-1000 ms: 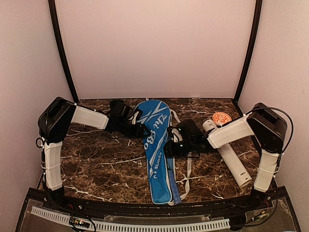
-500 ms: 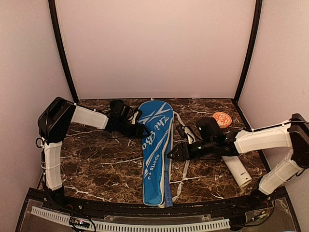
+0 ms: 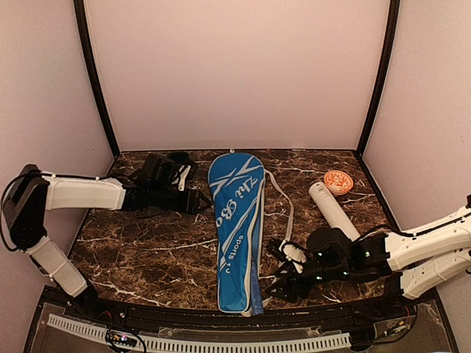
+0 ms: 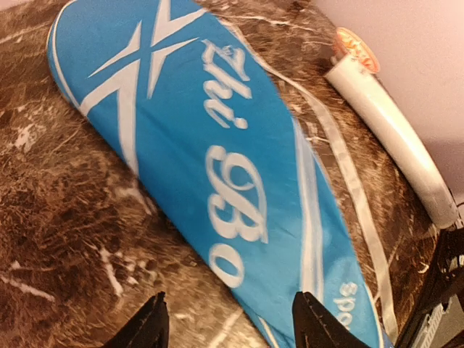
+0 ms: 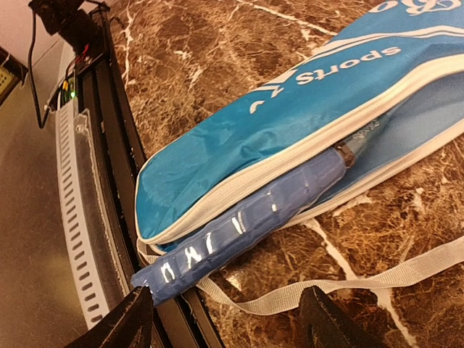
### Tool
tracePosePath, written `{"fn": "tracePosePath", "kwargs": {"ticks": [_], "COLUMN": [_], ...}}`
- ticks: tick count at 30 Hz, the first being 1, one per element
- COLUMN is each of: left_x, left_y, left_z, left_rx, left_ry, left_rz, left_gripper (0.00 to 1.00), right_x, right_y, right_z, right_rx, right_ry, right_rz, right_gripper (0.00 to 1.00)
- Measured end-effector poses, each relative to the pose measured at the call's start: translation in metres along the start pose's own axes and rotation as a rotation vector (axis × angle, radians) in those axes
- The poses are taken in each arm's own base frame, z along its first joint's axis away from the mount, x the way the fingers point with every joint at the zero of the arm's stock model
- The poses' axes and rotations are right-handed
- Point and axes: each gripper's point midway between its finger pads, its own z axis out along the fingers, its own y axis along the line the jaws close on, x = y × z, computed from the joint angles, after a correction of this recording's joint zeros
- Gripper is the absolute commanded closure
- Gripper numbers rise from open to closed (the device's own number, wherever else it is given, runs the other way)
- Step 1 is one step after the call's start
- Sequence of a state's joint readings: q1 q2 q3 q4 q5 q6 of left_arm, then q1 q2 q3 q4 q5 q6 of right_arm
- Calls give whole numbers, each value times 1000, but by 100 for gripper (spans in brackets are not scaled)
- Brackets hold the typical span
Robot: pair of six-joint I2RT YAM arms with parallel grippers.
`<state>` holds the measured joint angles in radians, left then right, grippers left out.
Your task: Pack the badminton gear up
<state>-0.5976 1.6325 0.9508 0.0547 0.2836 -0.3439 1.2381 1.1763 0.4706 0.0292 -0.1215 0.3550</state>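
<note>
Overhead, a blue racket bag point(image 3: 237, 228) with white lettering lies lengthwise down the middle of a dark marble counter point(image 3: 162, 250), its rounded wide end toward the back wall and its narrow end near the front edge. A long white tube point(image 3: 335, 211) lies on the counter to the bag's right, angled, with a small orange disc point(image 3: 338, 181) just beyond its far end.

The left arm point(image 3: 81, 193) reaches in low from the left side, its white forearm nearly level with the counter. The left hand point(image 3: 199, 200) points at the bag's wide upper part, just beside its left edge. In the left wrist view its two dark fingertips point(image 4: 156, 322) are spread apart with nothing between them, the bag's lettering filling the view ahead.

The right arm point(image 3: 434, 246) stretches low along the near right of the counter, pointing left. The right hand point(image 3: 278, 276) sits close to the bag's narrow end, on its right side. The right wrist view shows its fingers point(image 5: 138, 319) set wide and holding nothing. Ahead of them the bag's narrow end gapes along its white-edged opening, and a blue racket handle point(image 5: 239, 225) sticks out of it toward the front edge. A pale strap point(image 5: 362, 283) from the bag trails loose across the marble beside the handle.
</note>
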Motion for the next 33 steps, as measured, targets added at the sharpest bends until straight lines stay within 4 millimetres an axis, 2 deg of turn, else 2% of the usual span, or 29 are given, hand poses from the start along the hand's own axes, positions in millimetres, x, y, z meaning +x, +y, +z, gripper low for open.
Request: {"fn": "tracePosePath", "kwargs": {"ticks": [2, 3, 6, 10, 13, 17, 21, 30, 33], "left_x": [11, 21, 71, 133, 159, 185, 201, 207, 213], "left_y": [-33, -50, -98, -118, -130, -135, -137, -127, -125], "left_z": [-24, -30, -36, -34, -33, -24, -13, -5, -2], "left_rx": [14, 34, 91, 55, 22, -38, -112, -250, -270], "left_ry": [-41, -42, 12, 109, 148, 200, 250, 284, 303], "left_rz": [66, 93, 133, 102, 65, 32, 16, 17, 28], "left_gripper": [41, 42, 43, 44, 45, 43, 44, 53, 52], "right_x": [5, 9, 24, 38, 46, 60, 53, 49, 49], "right_y": [6, 7, 12, 18, 17, 13, 16, 14, 13], "right_z": [3, 5, 14, 22, 30, 43, 51, 53, 53], "right_rx": [11, 16, 43, 67, 86, 117, 127, 147, 152], "right_ry": [10, 19, 57, 85, 103, 143, 121, 103, 101], "right_rz": [-37, -52, -104, -154, -171, -185, -179, -149, -147], "right_gripper": [30, 30, 31, 32, 33, 35, 37, 39, 39]}}
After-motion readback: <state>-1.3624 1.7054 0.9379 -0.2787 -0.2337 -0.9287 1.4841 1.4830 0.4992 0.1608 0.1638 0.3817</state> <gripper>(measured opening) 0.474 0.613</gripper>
